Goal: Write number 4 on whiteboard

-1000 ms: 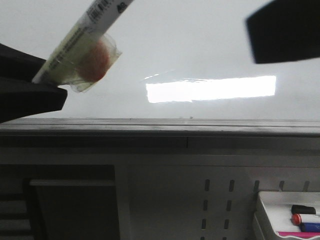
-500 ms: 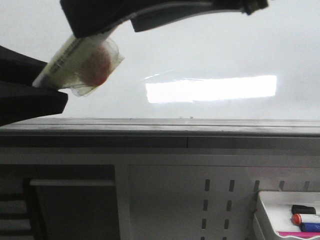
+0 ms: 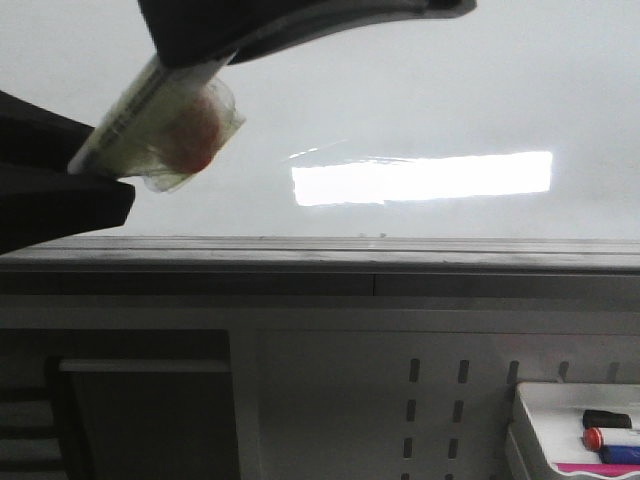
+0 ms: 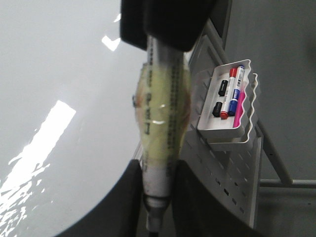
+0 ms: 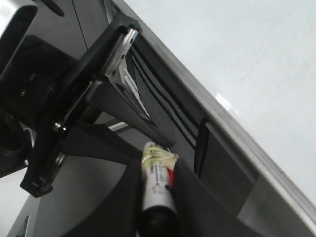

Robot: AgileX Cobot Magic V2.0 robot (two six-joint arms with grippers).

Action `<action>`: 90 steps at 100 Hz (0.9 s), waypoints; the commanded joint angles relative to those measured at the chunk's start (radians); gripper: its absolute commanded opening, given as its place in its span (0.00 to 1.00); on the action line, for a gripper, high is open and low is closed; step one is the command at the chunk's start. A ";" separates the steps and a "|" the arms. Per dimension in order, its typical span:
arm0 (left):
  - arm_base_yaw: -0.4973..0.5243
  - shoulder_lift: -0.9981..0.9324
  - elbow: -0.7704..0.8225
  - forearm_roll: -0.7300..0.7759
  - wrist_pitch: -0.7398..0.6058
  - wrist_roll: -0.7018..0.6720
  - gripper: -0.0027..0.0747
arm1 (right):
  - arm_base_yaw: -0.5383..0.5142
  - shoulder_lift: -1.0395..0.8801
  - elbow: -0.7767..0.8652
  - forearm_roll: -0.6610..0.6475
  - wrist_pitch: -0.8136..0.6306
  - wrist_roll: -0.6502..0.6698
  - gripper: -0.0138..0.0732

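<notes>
Nothing written yet; the marker is only being passed or uncapped between two pincers.

One whiteboard (image 3: pixel 420 90), behind both pincers, shows no stroke anywhere in view, so the number 4 is not begun and all of its strokes are left, by my reading; one grey ledge (image 3: pixel 400 255) runs below the pincers; two pincers are in play; the left pincer (image 4: pixel 154 190) is clenched on the lower end of the one taped marker (image 4: pixel 160 111); the right pincer (image 5: pixel 157 190) is clenched on that marker's upper end, above and right of the left pincer; one white tray (image 4: pixel 228 106), below the ledge on the right pincer's side, holds at least three spare pens (image 4: pixel 228 94), some red-capped, some black, beside a pink strip; I cannot tell if the cap is off.
</notes>
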 commanded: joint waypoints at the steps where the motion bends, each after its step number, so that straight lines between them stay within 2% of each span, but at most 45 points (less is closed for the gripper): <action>1: -0.004 -0.022 -0.025 -0.132 -0.040 -0.014 0.41 | -0.013 -0.013 -0.031 -0.005 -0.044 -0.012 0.08; 6: -0.004 -0.037 -0.025 -0.218 -0.030 -0.014 0.51 | -0.027 -0.013 -0.031 0.003 -0.044 -0.012 0.08; 11: -0.004 -0.052 -0.025 -0.313 -0.009 -0.014 0.54 | -0.046 -0.013 -0.035 0.003 -0.044 -0.012 0.08; 17: -0.004 -0.069 -0.025 -0.401 0.026 -0.014 0.54 | -0.077 -0.011 -0.049 0.003 -0.044 -0.012 0.08; 28: -0.004 -0.102 -0.025 -0.437 0.080 -0.014 0.54 | -0.136 0.012 -0.089 -0.001 -0.044 -0.012 0.08; 50: -0.004 -0.119 -0.025 -0.592 0.096 -0.006 0.54 | -0.222 0.121 -0.226 -0.010 -0.028 -0.012 0.08; 78: -0.004 -0.119 -0.025 -0.596 0.096 -0.006 0.54 | -0.297 0.297 -0.412 -0.060 -0.014 -0.012 0.08; 90: -0.004 -0.119 -0.025 -0.596 0.096 -0.006 0.54 | -0.318 0.336 -0.439 -0.060 -0.001 -0.012 0.08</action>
